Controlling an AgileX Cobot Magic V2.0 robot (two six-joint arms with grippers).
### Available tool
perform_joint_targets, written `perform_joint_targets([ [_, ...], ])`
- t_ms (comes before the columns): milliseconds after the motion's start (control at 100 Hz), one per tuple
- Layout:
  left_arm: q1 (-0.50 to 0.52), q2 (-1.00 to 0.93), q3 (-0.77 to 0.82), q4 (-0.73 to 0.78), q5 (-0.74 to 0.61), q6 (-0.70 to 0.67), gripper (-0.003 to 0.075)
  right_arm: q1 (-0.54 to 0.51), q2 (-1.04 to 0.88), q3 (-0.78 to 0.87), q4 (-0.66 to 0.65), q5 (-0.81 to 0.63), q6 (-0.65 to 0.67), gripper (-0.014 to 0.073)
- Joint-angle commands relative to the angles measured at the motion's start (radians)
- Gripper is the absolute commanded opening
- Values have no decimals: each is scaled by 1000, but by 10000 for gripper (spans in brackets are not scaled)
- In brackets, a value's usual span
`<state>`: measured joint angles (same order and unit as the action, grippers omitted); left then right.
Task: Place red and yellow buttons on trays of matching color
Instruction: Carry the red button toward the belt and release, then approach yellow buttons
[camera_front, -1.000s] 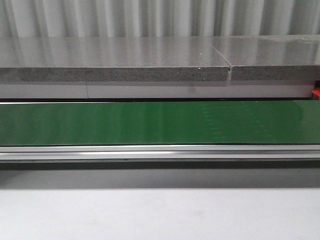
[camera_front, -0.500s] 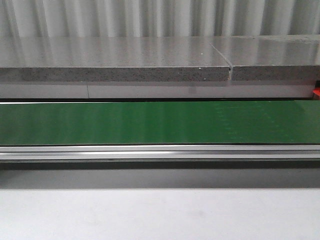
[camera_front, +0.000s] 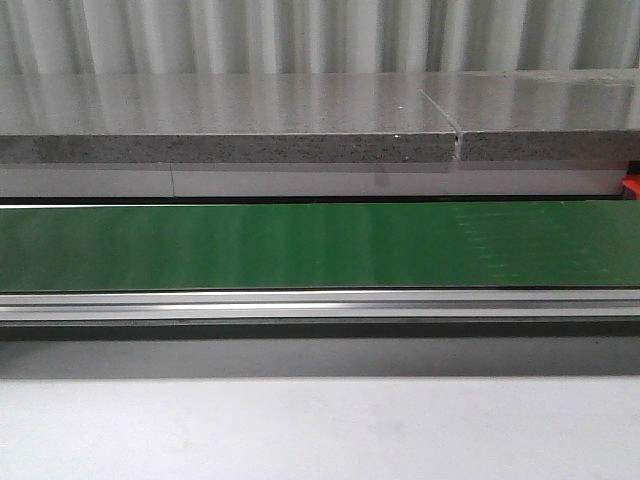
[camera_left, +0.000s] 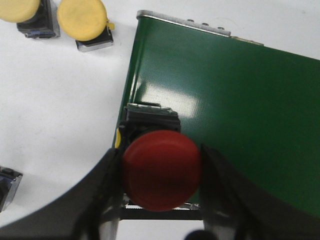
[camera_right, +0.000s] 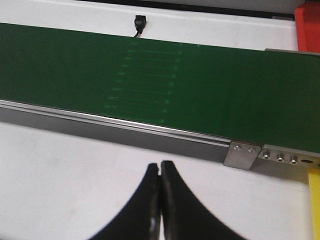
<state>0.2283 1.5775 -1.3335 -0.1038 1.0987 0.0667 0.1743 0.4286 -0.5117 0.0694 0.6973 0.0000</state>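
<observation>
The green conveyor belt (camera_front: 320, 245) runs bare across the front view, with no button on it there. In the left wrist view its end (camera_left: 220, 105) lies beneath the left end effector (camera_left: 161, 172), whose fingers clamp the red button (camera_left: 161, 174) by the sides of its cap, the black housing (camera_left: 150, 117) hanging over the belt's edge. Two yellow buttons (camera_left: 82, 20) sit on the white worktop (camera_left: 55, 100) close together. The right end effector (camera_right: 160, 200) hangs pinched together and empty over the worktop beside the belt rail (camera_right: 125, 127).

The risk is the release: let go this near the belt's edge, the round-capped button could tip or roll off onto the worktop. A red tray corner (camera_right: 307, 25) shows past the belt's end.
</observation>
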Motion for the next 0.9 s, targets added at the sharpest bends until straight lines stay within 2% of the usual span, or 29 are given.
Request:
perform_joint_targets([
  [0, -7, -18, -27, -14, -18, 1, -20, 0, 4, -24, 6, -61, -12, -69],
  [160, -7, 17, -27, -14, -10, 1, -17, 0, 4, -24, 6, -61, -12, -69],
  [230, -7, 27, -27, -16, -5, 2, 20, 0, 4, -24, 6, -61, -12, -69],
  [300, -7, 31, -27, -35, 2, 2, 114, 0, 4, -24, 6, -61, -12, -69],
  [440, -7, 31, -27, -37, 2, 2, 406, 0, 4, -24, 6, -61, -12, -69],
  [540, -7, 31, -27, -37, -2, 2, 530, 0, 4, -24, 6, -61, -12, -69],
  [890, -4, 21, -48, -117, -51, 0, 541, 0, 4, -24, 6, -61, -12, -69],
])
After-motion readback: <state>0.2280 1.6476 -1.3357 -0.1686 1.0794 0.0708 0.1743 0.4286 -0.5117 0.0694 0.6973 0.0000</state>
